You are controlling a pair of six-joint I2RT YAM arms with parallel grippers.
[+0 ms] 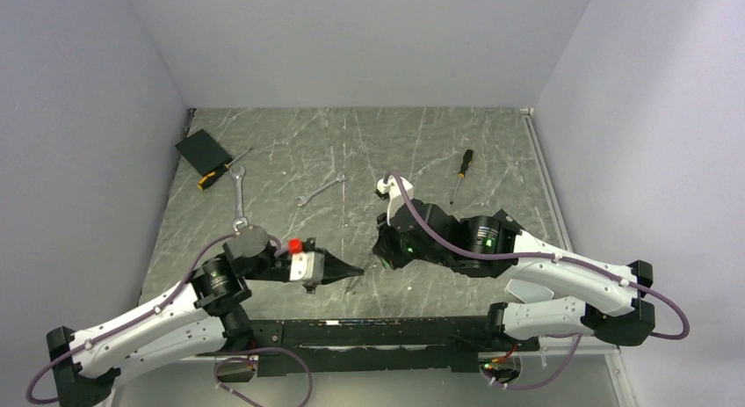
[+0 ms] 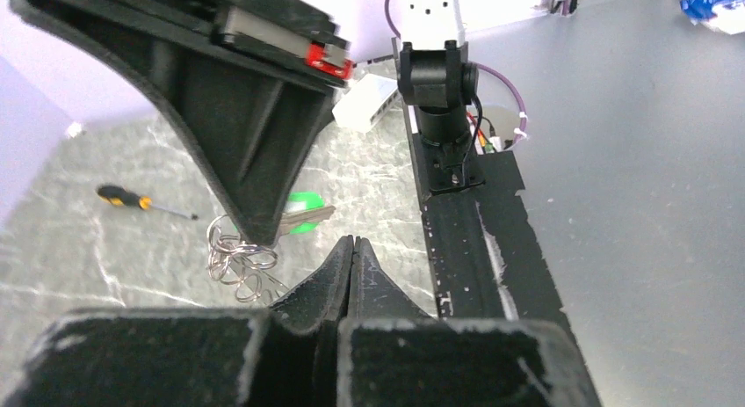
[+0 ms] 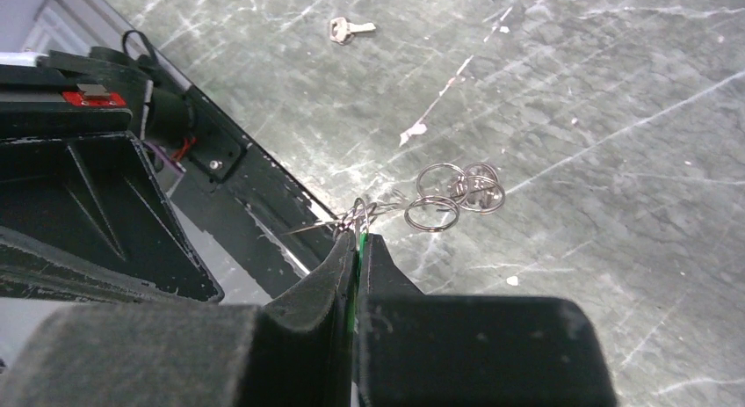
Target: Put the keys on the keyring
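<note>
- My left claw [image 2: 353, 247]: the two fingers are pressed flat together at the tips with nothing between them. It is held well above the marbled grey table [image 3: 615, 117], pointing at my other claw.
- My right claw [image 3: 358, 240]: clamped on the green-headed key [image 2: 303, 215]. A sliver of green shows in the seam between the fingers. From the left wrist, the green head and silvery blade stick out beside one finger.
- Keyring [image 3: 457, 194]: a bunch of linked wire split rings hanging in the air just below the right fingertips. One loop reaches up to the tips. I cannot tell whether the key is threaded on it.
- Silver key [image 3: 349, 28]: flat on the table, well apart from the rings and from both claws.
- Orange-and-black screwdriver [image 2: 141, 200] and two open-ended wrenches [image 1: 239, 196], [image 1: 321, 189]: on the far part of the table.
</note>
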